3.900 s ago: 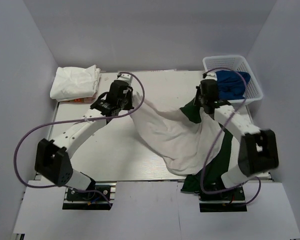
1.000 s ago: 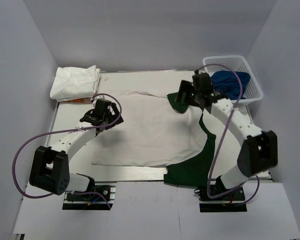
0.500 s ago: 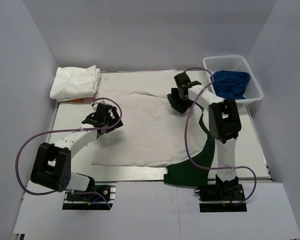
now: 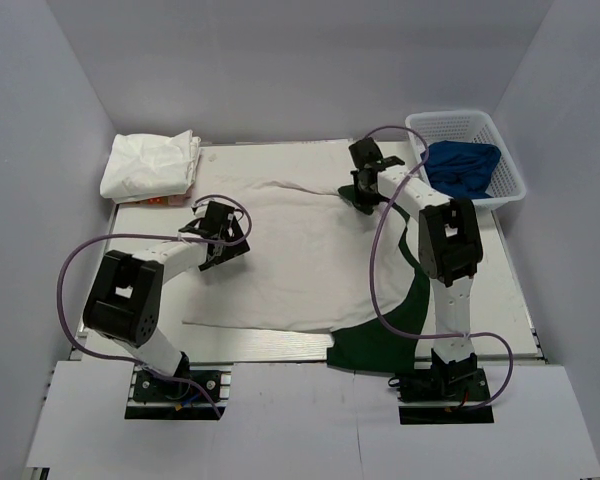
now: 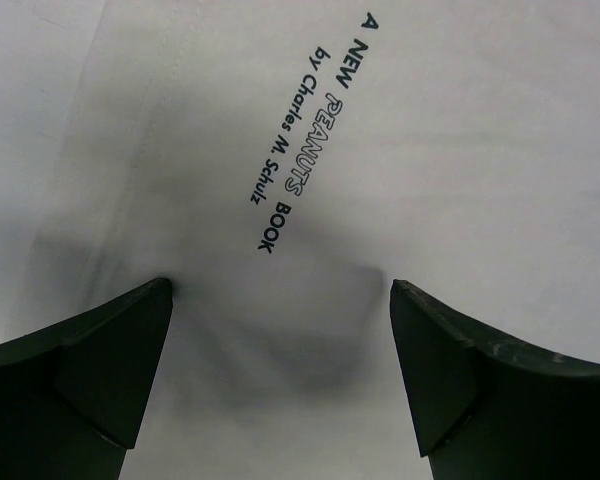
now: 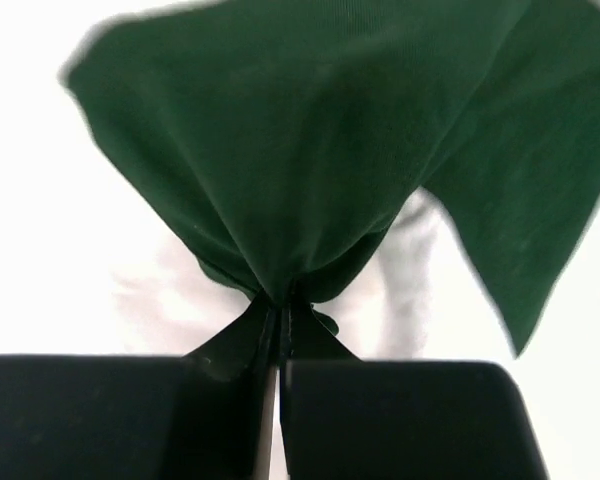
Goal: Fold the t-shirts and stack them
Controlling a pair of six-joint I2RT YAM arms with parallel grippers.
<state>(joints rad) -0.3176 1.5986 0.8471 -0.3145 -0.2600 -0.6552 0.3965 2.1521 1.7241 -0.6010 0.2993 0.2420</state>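
A white t-shirt (image 4: pixel 300 260) with dark green parts lies spread flat across the table, one green sleeve (image 4: pixel 380 340) at the near right. My right gripper (image 4: pixel 359 190) is shut on the shirt's dark green sleeve (image 6: pixel 310 180) at the far right corner, the cloth pinched between the fingertips (image 6: pixel 280 310). My left gripper (image 4: pixel 223 240) stands open, its fingers (image 5: pixel 90 370) pressed down on the white cloth on either side of black printed lettering (image 5: pixel 300 140). A folded white t-shirt bundle (image 4: pixel 150 165) rests at the far left corner.
A white basket (image 4: pixel 500 140) holding blue cloth (image 4: pixel 460 165) stands at the far right. Something orange (image 4: pixel 150 201) peeks out under the folded bundle. Grey walls enclose the table on three sides.
The shirt went from hanging between both grippers to lying flat. In the last second my right gripper reached to the green sleeve and shut on it; my left gripper slid right on the cloth, staying open.
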